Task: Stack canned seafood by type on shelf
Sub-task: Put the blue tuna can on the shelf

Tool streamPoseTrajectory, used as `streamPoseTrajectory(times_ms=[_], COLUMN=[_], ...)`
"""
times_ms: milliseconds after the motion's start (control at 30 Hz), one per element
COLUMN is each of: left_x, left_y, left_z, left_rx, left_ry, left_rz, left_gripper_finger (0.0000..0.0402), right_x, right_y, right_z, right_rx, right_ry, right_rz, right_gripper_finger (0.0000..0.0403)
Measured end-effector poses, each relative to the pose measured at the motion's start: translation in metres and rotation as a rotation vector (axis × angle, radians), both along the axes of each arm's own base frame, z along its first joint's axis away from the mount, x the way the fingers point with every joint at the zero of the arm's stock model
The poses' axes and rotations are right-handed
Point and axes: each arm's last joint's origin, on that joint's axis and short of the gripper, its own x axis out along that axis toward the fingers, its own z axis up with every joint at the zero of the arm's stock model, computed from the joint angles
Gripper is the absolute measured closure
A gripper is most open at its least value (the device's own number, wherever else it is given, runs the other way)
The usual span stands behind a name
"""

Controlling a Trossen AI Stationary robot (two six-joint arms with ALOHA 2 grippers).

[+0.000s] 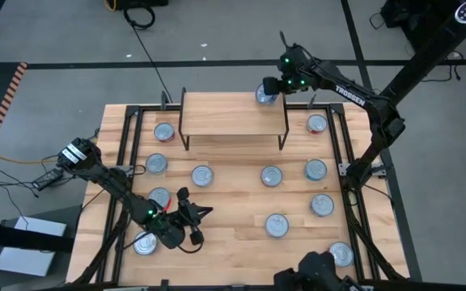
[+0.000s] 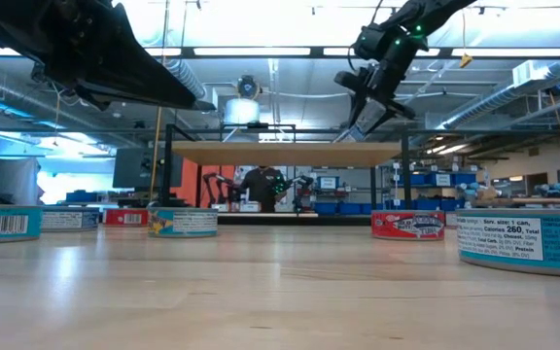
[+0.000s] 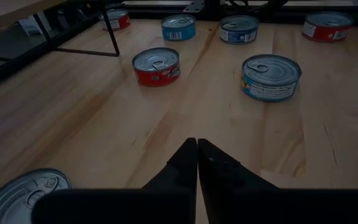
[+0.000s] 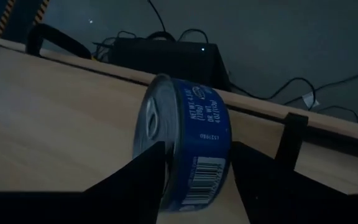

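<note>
- Table [image 1: 233,202]: wide wooden top carrying the shelf and about a dozen loose cans, all well below and away from the right jaws; several lie just ahead of the left jaws.
- Shelf [image 1: 233,113]: small light-wood platform on thin black legs, directly under the right jaws, with its deck bare apart from the can being brought to it.
- Right jaws [image 4: 194,165]: parted around a blue can [image 4: 188,146], one finger against each side of it; the can is tipped on edge between them, at the shelf's rear right corner. Whether it rests on the deck cannot be told.
- Left jaws [image 3: 197,155]: closed and empty, low over the near left part of the table; a red can [image 3: 157,65] and a light-blue can [image 3: 271,76] stand ahead of them, apart from each other.
- Handling judgement: the cans look rigid, squat and fairly dense, with smooth metal lids and glossy labels likely to slip. Grip across the side wall at mid-height, and keep the can level before release.
</note>
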Motion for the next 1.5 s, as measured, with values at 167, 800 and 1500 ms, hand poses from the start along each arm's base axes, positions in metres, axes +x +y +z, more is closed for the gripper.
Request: streamPoseTrajectory(times_ms=[167, 800, 1500], left_x=[0.000, 0.002, 0.017], left_y=[0.000, -0.002, 0.013], left_z=[0.000, 0.004, 0.009], left_rx=[0.000, -0.034, -0.119], left_ry=[0.000, -0.041, -0.094], left_rz=[0.000, 0.000, 0.029], left_gripper_finger=[0.0383, 0.0383, 0.0382], right_x=[0.001, 0.021, 0.030], right_y=[0.004, 0.020, 0.003], right_z=[-0.004, 0.006, -0.026], right_rx=[0.003, -0.255, -0.208], right_ry=[0.064, 0.148, 0.260], right_rz=[0.012, 0.345, 0.348], right_gripper_finger=[0.0211, 0.0384, 0.0395])
